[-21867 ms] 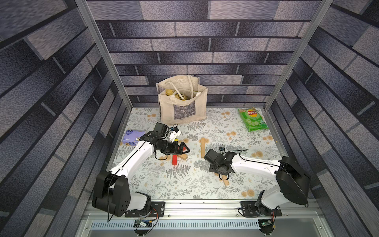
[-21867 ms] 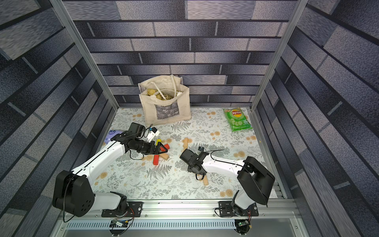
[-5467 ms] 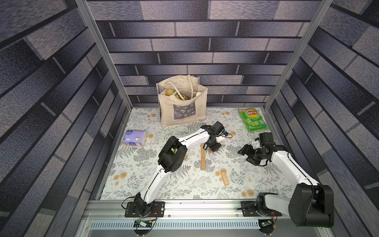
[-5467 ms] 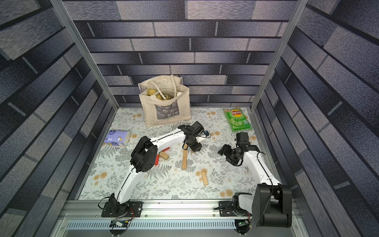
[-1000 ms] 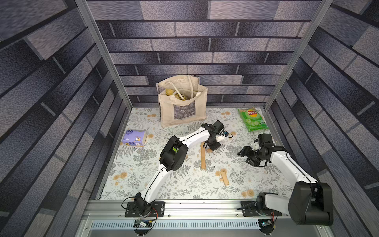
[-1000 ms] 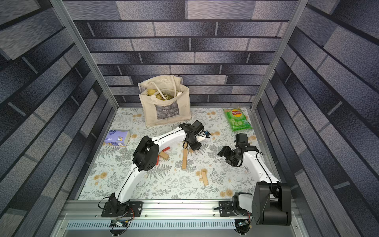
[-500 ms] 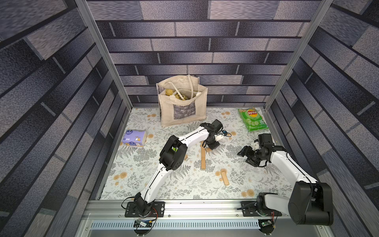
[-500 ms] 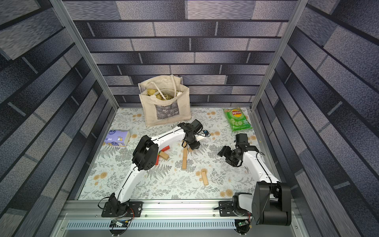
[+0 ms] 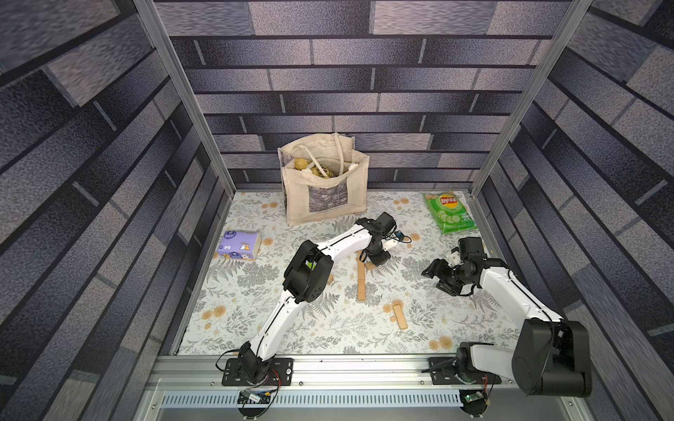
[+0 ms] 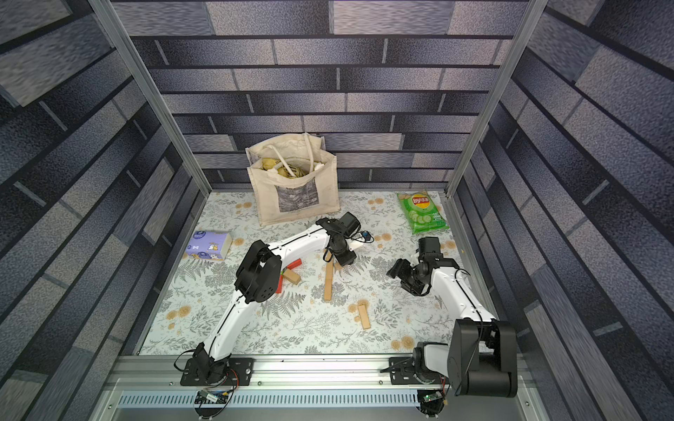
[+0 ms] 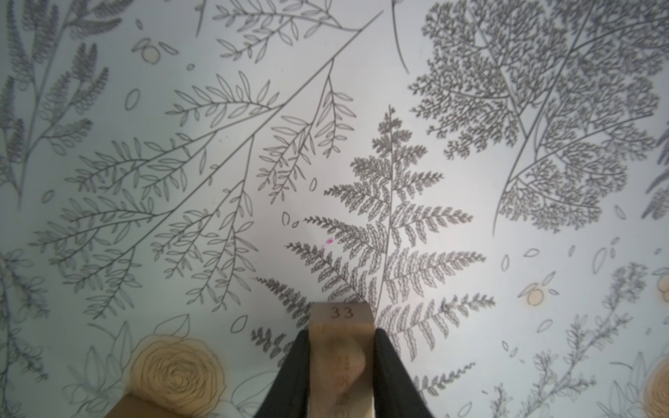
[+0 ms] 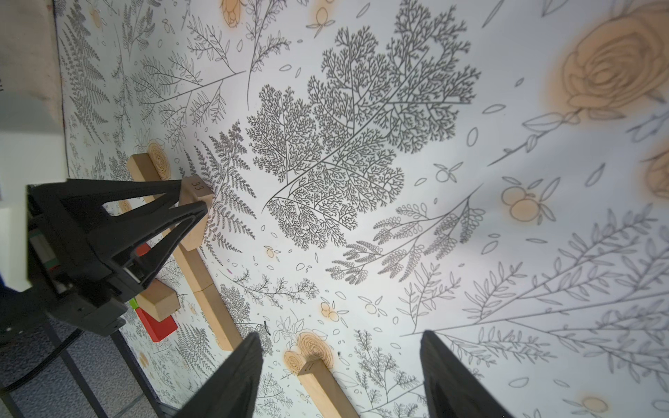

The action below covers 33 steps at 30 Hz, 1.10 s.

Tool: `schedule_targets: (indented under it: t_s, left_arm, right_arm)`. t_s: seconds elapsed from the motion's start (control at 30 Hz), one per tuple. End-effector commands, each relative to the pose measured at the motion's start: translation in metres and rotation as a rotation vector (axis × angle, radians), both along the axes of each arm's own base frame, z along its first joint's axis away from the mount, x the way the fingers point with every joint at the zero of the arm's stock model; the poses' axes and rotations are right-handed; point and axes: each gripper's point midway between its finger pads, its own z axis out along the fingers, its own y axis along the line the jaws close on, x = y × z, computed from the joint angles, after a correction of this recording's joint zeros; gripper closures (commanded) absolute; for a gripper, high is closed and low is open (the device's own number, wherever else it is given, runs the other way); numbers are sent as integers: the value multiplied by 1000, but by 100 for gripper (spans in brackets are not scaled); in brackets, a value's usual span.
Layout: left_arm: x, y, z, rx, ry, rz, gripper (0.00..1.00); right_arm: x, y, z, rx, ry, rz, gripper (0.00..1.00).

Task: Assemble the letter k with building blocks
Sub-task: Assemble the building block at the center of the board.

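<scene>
**Tan block stamped "33"**: clenched between the left jaws. In both top views it is just right of centre, under the wrist of the left arm. It is slanted and just beside the upper part of the stem. Whether it rests on the surface cannot be told.

**Stem of tan blocks**: laid end to end and running up and down the frame, just right of centre.

**Loose tan block**: flat on the floral surface, to the lower right of the stem and apart from it.

**Red block** and **short tan block**: left of the stem, close together and partly hidden by the left arm's elbow.

**Right jaws**: released and spread wide with nothing between them, on the right arm at the right of the frame, well apart from the stem.

**Other items**: tote bag at upper centre, chip bag at upper right, tissue pack at left.
</scene>
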Motion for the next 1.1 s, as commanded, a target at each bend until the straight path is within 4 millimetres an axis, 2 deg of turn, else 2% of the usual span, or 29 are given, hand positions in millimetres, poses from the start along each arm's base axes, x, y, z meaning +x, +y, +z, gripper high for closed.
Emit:
schedule_targets:
  t_s: [0.0,0.23,0.43,1.07]
  left_arm:
    - [-1,10,15,4,-8,-12,71]
    - [-1,10,13,3,0,-8,66]
    - [-1,9,12,0,2,-7,55]
    - [2,5,18,-11,-11,-3,50]
  right_arm:
    - [2,1,2,16,-2,-5,29]
    - [2,1,0,17,1,-5,29]
    - [2,1,0,16,0,-5,29]
    - [0,1,0,18,2,-5,29]
